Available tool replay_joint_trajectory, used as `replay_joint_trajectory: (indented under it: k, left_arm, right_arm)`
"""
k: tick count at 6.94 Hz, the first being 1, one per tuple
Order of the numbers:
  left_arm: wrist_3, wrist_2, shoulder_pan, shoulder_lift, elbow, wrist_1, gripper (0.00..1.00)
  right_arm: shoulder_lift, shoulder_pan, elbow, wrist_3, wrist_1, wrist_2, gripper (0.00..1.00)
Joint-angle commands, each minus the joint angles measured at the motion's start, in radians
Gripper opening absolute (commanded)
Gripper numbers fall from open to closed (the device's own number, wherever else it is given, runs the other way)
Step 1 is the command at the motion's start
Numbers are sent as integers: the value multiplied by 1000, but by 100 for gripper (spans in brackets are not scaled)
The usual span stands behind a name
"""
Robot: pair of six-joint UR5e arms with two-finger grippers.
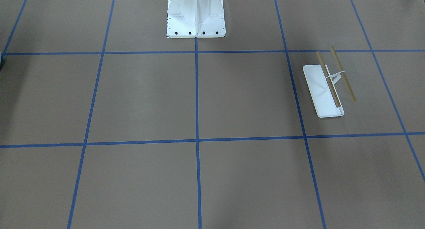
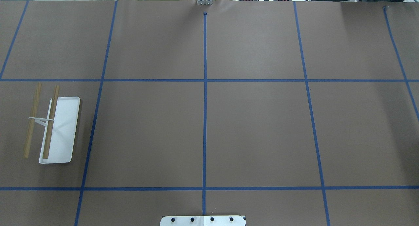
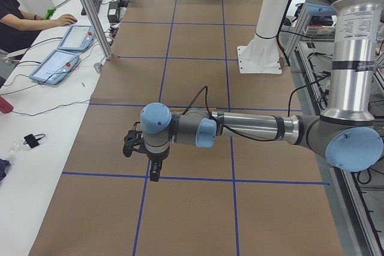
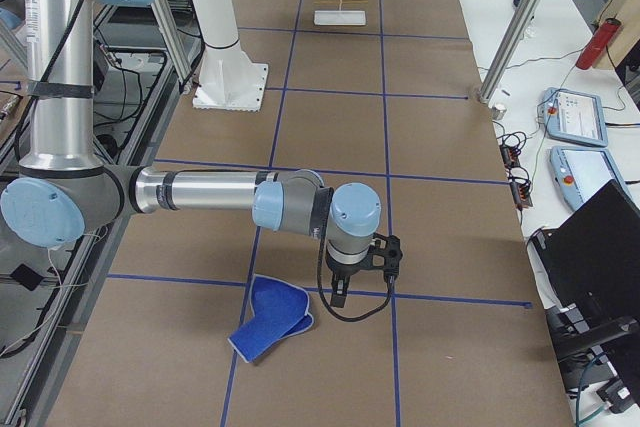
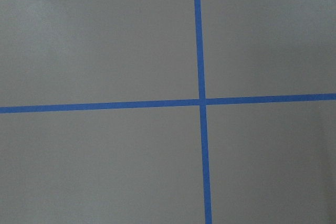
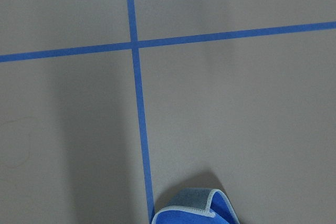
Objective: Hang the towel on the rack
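Not started: towel (image 4: 270,322) lies crumpled on the table just beside right gripper (image 4: 338,297), rack (image 1: 320,93) with 2 bare rods well apart, left gripper (image 3: 154,172) idle, finger spread of both can't tell, pick-up and hang left.

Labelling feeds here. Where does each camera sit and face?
Front-facing: across the table, facing robot's base; rack, no arms.
Overhead: behind robot, looking down; same rack, no arms.
Left side: table's end; left arm, left hand near.
Right side: opposite end; right arm, right hand, towel.
Left wrist: down at tape only.
Right wrist: down at tape; same towel.
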Motion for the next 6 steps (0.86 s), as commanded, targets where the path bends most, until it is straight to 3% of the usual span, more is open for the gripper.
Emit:
replay_joint_trajectory:
  k: [1,3,5,6]
  left_arm:
    - [5,31,3,10,-5,-6,99]
    - [-1,42,1,14,-5,-24,99]
    - [-3,40,1,14,-9,-23,99]
    - [-3,38,1,13,-9,-24,99]
  right_arm:
    - [-13,0,-26,-8,51,-4,100]
    - [-14,-9,-52,-20,73,-9,100]
    - [-74,-41,-66,-258,73,-34,100]
    - [-115,-66,-68,-285,74,-70,100]
